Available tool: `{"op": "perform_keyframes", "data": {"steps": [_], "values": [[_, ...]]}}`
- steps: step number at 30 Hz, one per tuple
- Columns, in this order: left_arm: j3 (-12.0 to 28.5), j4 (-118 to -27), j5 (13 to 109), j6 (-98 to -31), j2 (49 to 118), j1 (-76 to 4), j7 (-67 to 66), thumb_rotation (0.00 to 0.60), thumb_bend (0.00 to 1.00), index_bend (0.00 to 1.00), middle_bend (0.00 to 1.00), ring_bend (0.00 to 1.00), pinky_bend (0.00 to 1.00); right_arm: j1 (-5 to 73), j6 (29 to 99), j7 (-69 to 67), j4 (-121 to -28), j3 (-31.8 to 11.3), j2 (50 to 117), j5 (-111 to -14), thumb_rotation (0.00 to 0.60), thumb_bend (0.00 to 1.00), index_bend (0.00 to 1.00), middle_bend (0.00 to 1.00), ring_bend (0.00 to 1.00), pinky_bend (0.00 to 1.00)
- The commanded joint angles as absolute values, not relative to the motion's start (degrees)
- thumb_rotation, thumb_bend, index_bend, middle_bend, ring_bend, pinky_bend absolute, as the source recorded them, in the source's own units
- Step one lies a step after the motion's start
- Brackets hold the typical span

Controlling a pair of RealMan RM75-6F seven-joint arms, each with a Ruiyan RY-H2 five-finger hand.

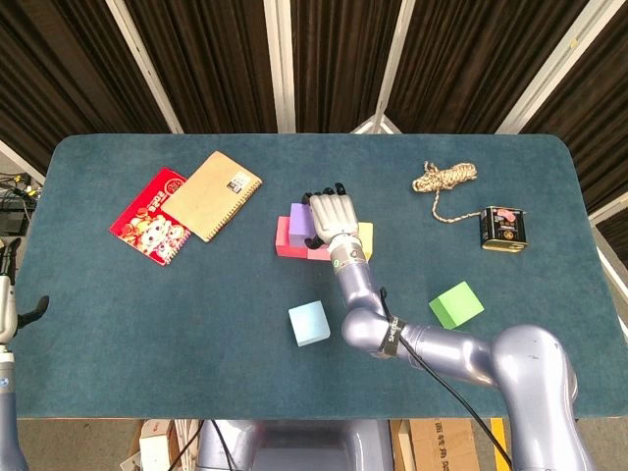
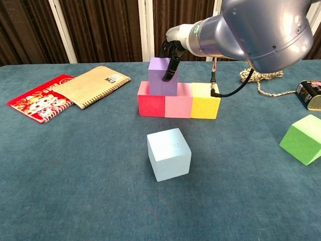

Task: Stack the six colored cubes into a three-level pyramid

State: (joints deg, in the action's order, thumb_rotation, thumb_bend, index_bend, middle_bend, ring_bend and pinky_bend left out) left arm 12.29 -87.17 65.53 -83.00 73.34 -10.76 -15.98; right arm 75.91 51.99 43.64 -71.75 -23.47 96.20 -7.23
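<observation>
Purple cube (image 2: 163,76) sits on 2nd level, straddling red cube (image 2: 151,102) & pink cube (image 2: 178,104); yellow cube (image 2: 205,101) touches pink on the right — one bottom row. Right hand (image 1: 332,218) grips purple cube from the right, fingers (image 2: 172,68) down its side. Light blue cube (image 2: 169,153) lies nearer, apart; green cube (image 2: 302,139) far right. Left hand (image 1: 29,312) at table edge — grip can't tell.
</observation>
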Motion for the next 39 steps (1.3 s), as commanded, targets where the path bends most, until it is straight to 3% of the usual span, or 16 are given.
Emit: {"op": "perform_keyframes", "data": {"steps": [1,17,32,39], "values": [[12.29,-87.15,65.49,-82.97,73.36,-10.77,-16.03,0.600,0.31,0.08,0.13,0.00,0.00,75.90,51.92,43.62,-71.67,-23.46,96.23,-7.25,0.600,0.30,0.33,0.28,0.15,0.00],[12.31,-87.19,65.36,-82.95,73.43,-10.78,-16.22,0.600,0.31,0.07,0.12,0.00,0.00,76.12,50.97,44.94,-73.23,-22.66,95.01,-6.50,0.600,0.30,0.18,0.16,0.07,0.00],[12.34,-87.34,65.16,-82.92,73.39,-10.76,-16.33,0.600,0.31,0.07,0.12,0.00,0.00,76.97,49.37,46.48,-75.56,-21.66,93.06,-4.11,0.600,0.15,0.02,0.05,0.02,0.00],[12.34,-87.17,65.19,-82.77,73.37,-10.80,-16.15,0.600,0.31,0.07,0.12,0.00,0.00,75.64,49.89,42.16,-77.94,-23.13,91.61,-7.64,0.600,0.14,0.00,0.03,0.02,0.00]]}}
